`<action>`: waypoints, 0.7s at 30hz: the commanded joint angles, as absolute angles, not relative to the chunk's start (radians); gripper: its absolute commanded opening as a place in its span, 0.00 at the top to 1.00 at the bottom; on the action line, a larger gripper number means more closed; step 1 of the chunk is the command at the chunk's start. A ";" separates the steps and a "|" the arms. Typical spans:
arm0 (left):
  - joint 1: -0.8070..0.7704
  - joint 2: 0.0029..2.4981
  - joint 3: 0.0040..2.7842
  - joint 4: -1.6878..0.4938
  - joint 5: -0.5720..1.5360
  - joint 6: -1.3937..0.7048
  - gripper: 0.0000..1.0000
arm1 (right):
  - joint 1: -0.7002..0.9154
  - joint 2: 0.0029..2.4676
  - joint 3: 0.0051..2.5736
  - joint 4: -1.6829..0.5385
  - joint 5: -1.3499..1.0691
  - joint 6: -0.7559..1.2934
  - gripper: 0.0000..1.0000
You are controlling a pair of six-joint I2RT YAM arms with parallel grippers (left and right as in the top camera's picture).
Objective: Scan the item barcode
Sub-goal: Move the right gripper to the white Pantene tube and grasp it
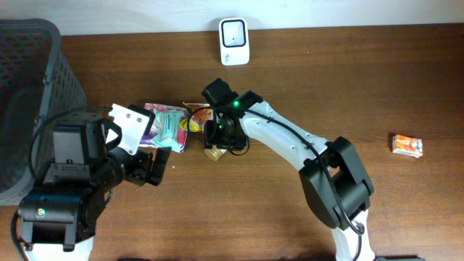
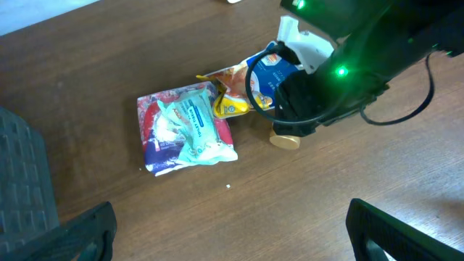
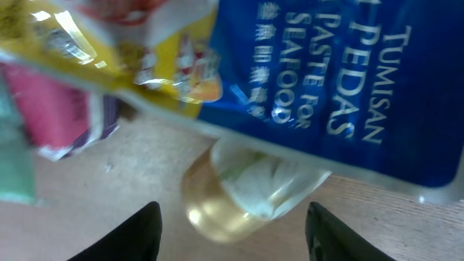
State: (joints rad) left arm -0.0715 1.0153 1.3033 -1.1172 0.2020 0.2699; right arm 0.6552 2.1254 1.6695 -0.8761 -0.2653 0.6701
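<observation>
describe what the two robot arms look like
The right arm has white links, bulky black joints, a black cable alongside and a green light near its wrist. The left arm is mostly black with a white plate and a small green light. Both have dark fingers.

The right arm point(image 1: 290, 145) is built of glossy white rounded links joined by boxy black joint housings, with a thin black cable point(image 1: 288, 130) running along the white shell and a small green light point(image 1: 235, 106) glowing near the wrist. The left arm point(image 1: 87, 163) is mostly black — blocky motor housings, a looping black cord point(image 1: 35, 141), a white angular plate point(image 1: 132, 125) with two small dark holes, and a green dot point(image 1: 41, 212) low down. The left gripper point(image 2: 230, 235) has matte dark fingers point(image 2: 83, 235) with chamfered edges; the right gripper point(image 3: 232, 232) shows plain black fingertips point(image 3: 138, 233).
</observation>
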 commanded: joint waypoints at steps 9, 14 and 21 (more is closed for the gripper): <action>-0.067 1.007 1.304 -1.116 0.206 0.286 0.01 | 0.612 2.215 1.672 -1.032 -0.066 0.720 0.49; -0.067 1.007 1.304 -1.116 0.206 0.286 0.01 | 0.490 2.215 1.672 -1.100 -0.075 0.600 0.49; -0.067 1.007 1.304 -1.116 0.206 0.286 0.01 | 0.403 2.213 1.673 -1.105 -0.172 0.440 0.50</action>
